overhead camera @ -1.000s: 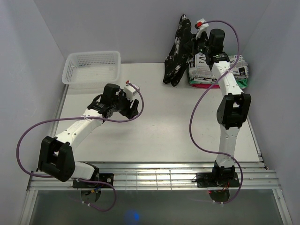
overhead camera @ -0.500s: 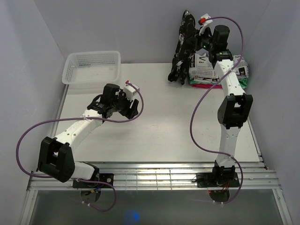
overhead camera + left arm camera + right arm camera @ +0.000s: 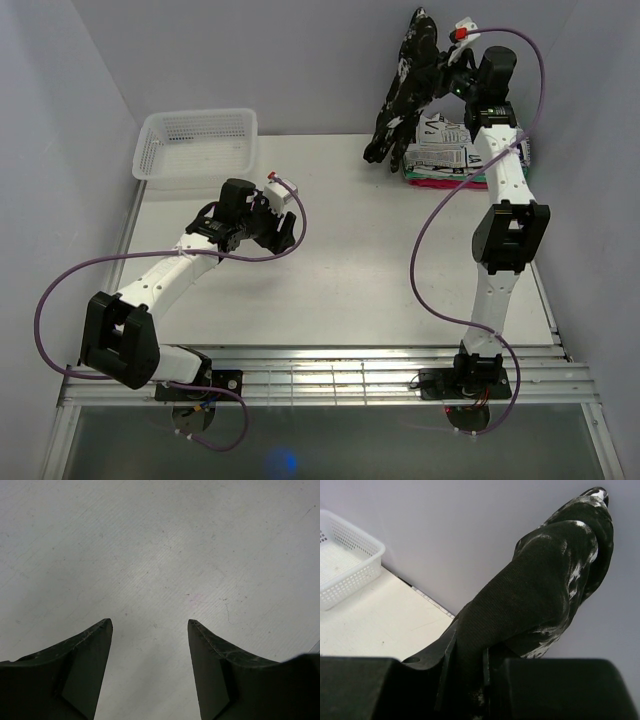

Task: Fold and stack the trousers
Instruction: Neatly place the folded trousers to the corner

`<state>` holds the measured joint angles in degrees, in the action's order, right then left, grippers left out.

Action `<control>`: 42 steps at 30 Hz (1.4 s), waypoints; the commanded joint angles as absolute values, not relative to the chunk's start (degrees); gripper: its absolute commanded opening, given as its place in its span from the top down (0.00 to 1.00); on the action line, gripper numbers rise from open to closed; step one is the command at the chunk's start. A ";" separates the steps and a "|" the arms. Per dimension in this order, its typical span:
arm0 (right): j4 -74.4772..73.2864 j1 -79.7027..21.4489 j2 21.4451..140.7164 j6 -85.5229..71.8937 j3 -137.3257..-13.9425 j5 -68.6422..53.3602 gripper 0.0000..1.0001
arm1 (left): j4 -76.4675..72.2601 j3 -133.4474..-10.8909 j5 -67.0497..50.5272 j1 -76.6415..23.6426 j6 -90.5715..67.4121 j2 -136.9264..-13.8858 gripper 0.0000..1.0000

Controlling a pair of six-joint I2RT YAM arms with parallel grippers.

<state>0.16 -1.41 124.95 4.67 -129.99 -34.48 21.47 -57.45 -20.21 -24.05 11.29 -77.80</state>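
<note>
1 pair trousers (image 3: pixel 402 98) | pinched in right claw (image 3: pixel 438 73) | hanging below, left of it

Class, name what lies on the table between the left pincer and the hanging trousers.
Nothing. In the top external view only bare table separates the left pincer from the trousers, which the right pincer holds aloft.

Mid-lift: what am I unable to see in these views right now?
- Top external: whether the trousers clear the table below; too small.
- Top external: folded stack, partly behind the right arm.
- Right wrist: fingertips of the right gripper, buried in fabric.
- Left wrist: only table past the left gripper; everything else outside frame.
</note>
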 commanded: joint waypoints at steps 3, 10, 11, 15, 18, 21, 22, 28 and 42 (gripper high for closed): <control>12.83 -0.79 119.71 4.57 -134.48 -36.65 0.92 | 21.97 -58.01 -21.09 -23.91 11.08 -77.17 0.28; 10.12 3.77 120.15 5.71 -131.23 -38.67 0.92 | 22.94 -58.36 -21.27 -23.91 11.16 -77.25 0.29; 9.24 4.21 120.15 6.32 -130.96 -39.02 0.92 | 23.03 -58.45 -21.18 -23.91 11.16 -77.26 0.29; 6.16 8.25 118.83 9.39 -128.24 -39.38 0.92 | 23.12 -58.36 -21.53 -23.91 11.16 -77.52 0.29; 3.79 11.23 117.86 11.59 -126.04 -39.20 0.92 | 22.85 -58.53 -22.15 -23.91 10.90 -78.40 0.29; 1.94 14.05 117.51 14.49 -123.23 -38.15 0.92 | 22.76 -59.06 -22.59 -23.91 10.81 -79.28 0.30; 1.93 14.67 117.25 16.24 -122.27 -37.01 0.92 | 22.68 -59.15 -22.67 -23.91 10.72 -79.36 0.30; 2.02 19.33 117.95 20.21 -115.76 -31.83 0.92 | 22.94 -59.06 -22.85 -23.91 11.07 -79.89 0.30; 4.39 20.74 130.33 24.08 -116.80 -21.63 0.92 | 25.05 -59.33 -19.42 -23.47 12.57 -79.28 0.30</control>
<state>-1.96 19.92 128.11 21.56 -112.05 -26.33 23.66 -57.65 -20.18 -24.03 11.84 -80.40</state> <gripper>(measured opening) 0.220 0.704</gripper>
